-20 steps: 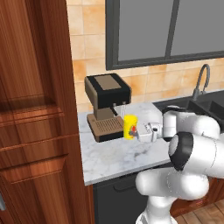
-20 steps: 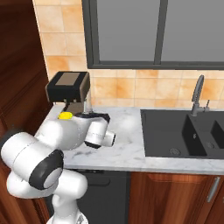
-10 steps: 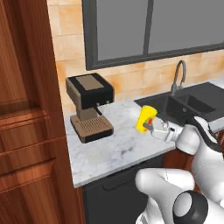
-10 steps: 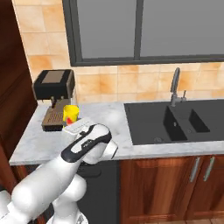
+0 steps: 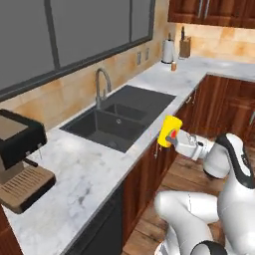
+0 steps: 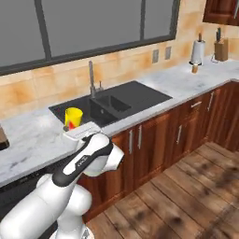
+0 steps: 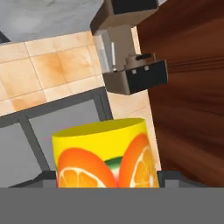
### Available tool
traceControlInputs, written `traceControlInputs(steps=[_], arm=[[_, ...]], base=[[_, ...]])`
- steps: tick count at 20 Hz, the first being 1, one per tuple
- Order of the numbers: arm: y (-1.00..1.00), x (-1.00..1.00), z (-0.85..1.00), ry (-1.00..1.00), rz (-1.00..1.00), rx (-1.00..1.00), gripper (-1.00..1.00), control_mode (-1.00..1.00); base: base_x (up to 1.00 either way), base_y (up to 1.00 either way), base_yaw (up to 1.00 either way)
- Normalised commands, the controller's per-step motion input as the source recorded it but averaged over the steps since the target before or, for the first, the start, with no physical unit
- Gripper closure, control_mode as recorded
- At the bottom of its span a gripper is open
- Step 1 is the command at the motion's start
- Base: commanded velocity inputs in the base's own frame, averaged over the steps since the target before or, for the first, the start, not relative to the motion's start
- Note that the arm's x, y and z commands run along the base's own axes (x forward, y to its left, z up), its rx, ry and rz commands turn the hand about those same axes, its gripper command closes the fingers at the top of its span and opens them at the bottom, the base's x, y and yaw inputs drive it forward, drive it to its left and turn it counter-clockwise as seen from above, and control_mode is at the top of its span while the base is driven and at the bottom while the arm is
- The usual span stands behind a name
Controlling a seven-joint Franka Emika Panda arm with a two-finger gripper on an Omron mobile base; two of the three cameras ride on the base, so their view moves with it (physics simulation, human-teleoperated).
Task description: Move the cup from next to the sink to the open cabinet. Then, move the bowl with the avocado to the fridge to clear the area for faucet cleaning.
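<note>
Right now the hand (image 5: pixel 175 141) pinches the cup (image 5: pixel 168 131) between its fingers, carried in the air off the tabletop (image 5: pixel 89 169) edge, in front of the sink (image 5: pixel 119 118). The cup sits upright just ahead of the hand. In the hand view a dark wooden panel (image 7: pixel 192 100), perhaps the cabinet, lies beyond the cup beside a coffee machine (image 7: pixel 131 48).

yellow cup (image 5: pixel 168 132) with orange-slice print, black sink (image 5: pixel 119 118)
</note>
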Motion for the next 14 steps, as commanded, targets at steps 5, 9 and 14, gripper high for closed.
traceControlInputs(steps=[5,9,14], arm=[[0.0,0.0,0.0,0.0,0.0,0.0,1.0,1.0],[0.0,0.0,0.0,0.0,0.0,0.0,1.0,1.0],[0.0,0.0,0.0,0.0,0.0,0.0,1.0,1.0]], base=[[0.0,0.0,-1.0],[0.08,0.0,-0.98],[0.93,-0.02,-0.67]])
